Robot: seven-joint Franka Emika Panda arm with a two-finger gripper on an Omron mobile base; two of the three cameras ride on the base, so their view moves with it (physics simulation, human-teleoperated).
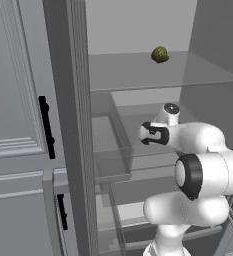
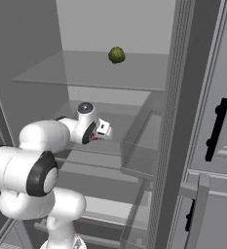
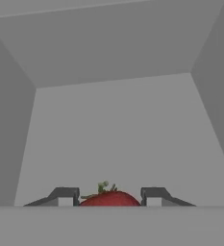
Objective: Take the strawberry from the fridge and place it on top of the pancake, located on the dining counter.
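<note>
Strawberry [image 3: 109,198] on the fridge [image 3: 113,129] shelf, between the jaws, grip impossible to tell.

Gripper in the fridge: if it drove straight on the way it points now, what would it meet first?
The strawberry: in the hand view it sits right between the gripper's fingertips, so that comes first. Beyond it looks like bare pale shelf, then the fridge's back wall; depth there is hard to judge.

The fridge [image 1: 68,125] looks matt grey with clear glassy shelves [image 2: 100,73], the strawberry [image 3: 109,198] smooth and slightly glossy red, the green ball [image 1: 159,54] rough and dull.
</note>
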